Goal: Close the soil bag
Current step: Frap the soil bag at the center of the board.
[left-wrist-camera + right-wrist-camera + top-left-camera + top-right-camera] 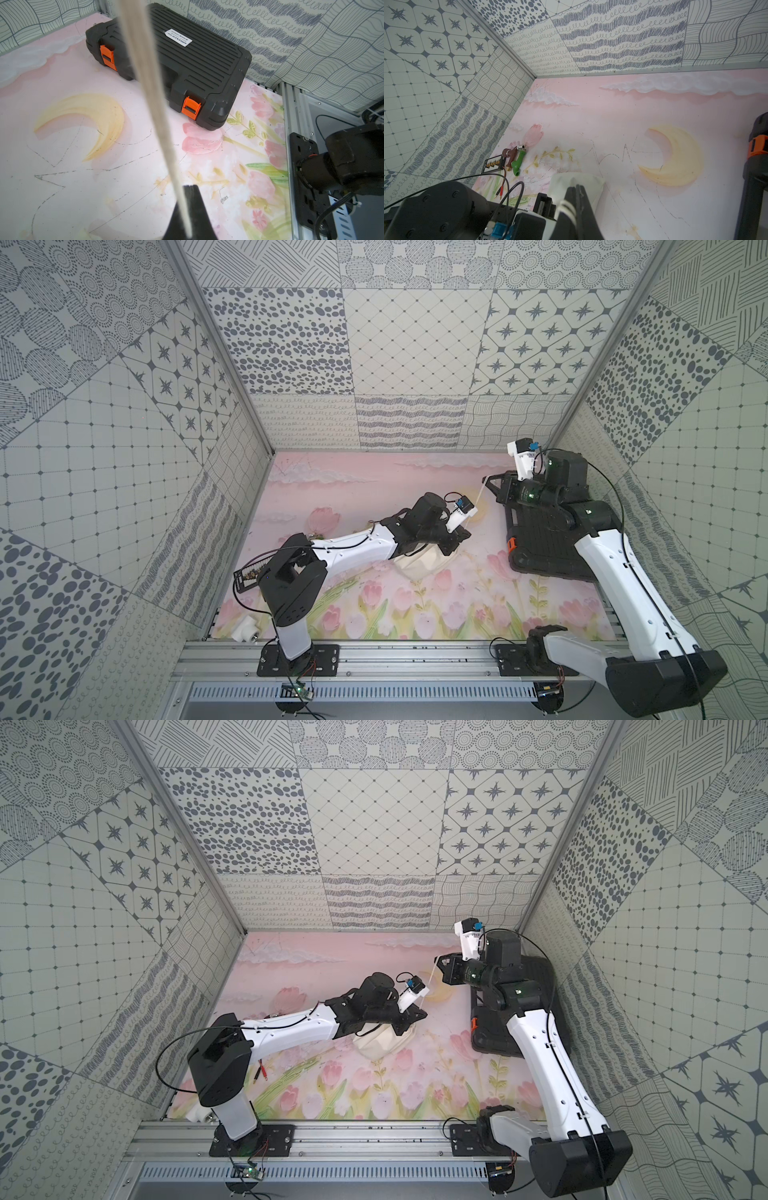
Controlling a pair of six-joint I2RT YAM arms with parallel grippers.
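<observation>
We logged cinching: right fingers (571, 197) pinched taut cord (478, 502) beyond soil bag (419, 566), left fingers (195, 204) pressed together at neck; farther pull judged next.

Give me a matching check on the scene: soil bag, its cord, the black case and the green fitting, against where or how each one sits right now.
Things:
1. soil bag
2. cord
3. black case
4. green fitting

Place or state:
A. lid shut, with orange latches
B. lying next to a brown fitting
C. directly beneath the left claw
D. stretched taut up to the right claw, which is shut on it

Pairs: 1-C, 2-D, 3-A, 4-B
</observation>
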